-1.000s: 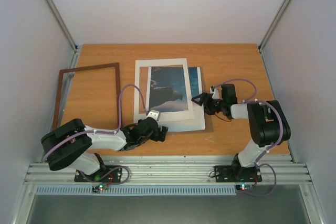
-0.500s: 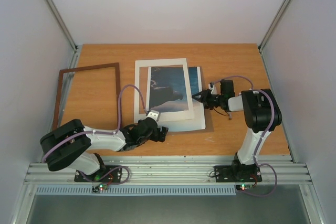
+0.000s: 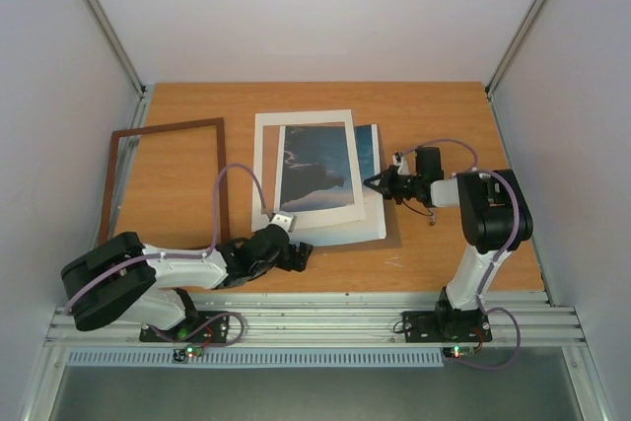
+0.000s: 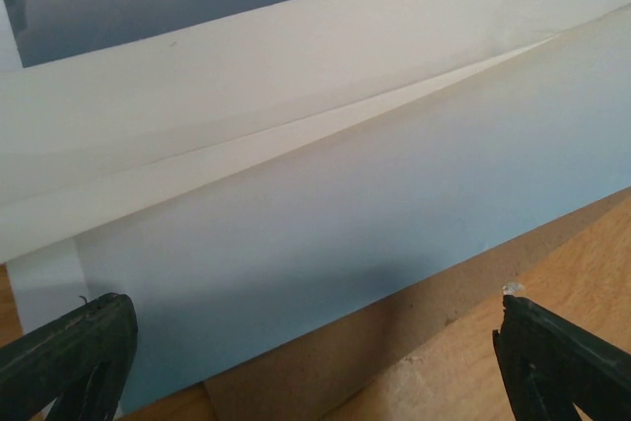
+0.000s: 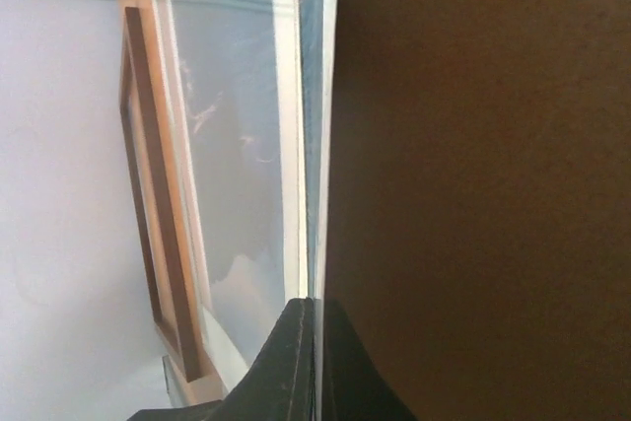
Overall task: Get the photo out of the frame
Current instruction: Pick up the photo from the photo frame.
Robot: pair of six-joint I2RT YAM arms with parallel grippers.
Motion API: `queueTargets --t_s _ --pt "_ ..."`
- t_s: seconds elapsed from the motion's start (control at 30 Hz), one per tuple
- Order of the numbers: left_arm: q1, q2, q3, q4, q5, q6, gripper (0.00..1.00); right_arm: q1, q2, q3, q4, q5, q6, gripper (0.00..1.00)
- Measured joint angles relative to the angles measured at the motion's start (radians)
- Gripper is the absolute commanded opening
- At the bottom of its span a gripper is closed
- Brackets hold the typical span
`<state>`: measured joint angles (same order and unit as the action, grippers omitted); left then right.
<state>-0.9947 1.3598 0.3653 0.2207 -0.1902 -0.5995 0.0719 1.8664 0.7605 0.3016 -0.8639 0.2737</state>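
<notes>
Pincer entries: your right pincer [image 3: 380,184] has its fingertips pressed together on the right edge of the photo [image 3: 315,167]; its wrist view shows the sheet's edge running into their seam. Your left pincer [image 4: 315,367] is spread wide, holds nothing, and sits at the near edge of the stack.

1. Counter [image 3: 444,115]: orange wood, carrying everything below.
2. Frame [image 3: 168,127]: dark wooden surround lying flat at the left side, nothing inside it, well apart from the stack.
3. Hardboard back [image 3: 392,236]: lowest layer, showing at the stack's right and near sides.
4. Mat board [image 3: 264,170]: cream, lying skewed on top of the print.
5. Photo: lies between mat board and hardboard back, jutting out to the right.

Status, as judged: the surround is off and the stack is exposed, so most of the task is done. Left for you: draw the photo clear of mat board and hardboard back.
</notes>
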Motion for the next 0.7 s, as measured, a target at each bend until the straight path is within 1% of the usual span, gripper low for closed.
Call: queueTargets --t_s 0.2,0.43,0.6,0.7 --pt "0.0 -0.063 -0.023 -0.042 0.001 -0.019 0.99 0.0 -0.101 0.015 -0.115 0.024 -0.044 0.01" --pt "0.0 -0.232 -0.046 -0.13 -0.015 -0.034 0.99 -0.001 -0.259 0.123 -0.41 0.117 -0.161 0.01" --pt "0.0 -0.36 -0.051 -0.195 -0.042 -0.045 0.99 -0.004 -0.335 0.227 -0.648 0.204 -0.257 0.01" --pt "0.0 -0.41 -0.055 -0.236 -0.055 -0.048 1.0 -0.005 -0.372 0.286 -0.775 0.258 -0.304 0.01"
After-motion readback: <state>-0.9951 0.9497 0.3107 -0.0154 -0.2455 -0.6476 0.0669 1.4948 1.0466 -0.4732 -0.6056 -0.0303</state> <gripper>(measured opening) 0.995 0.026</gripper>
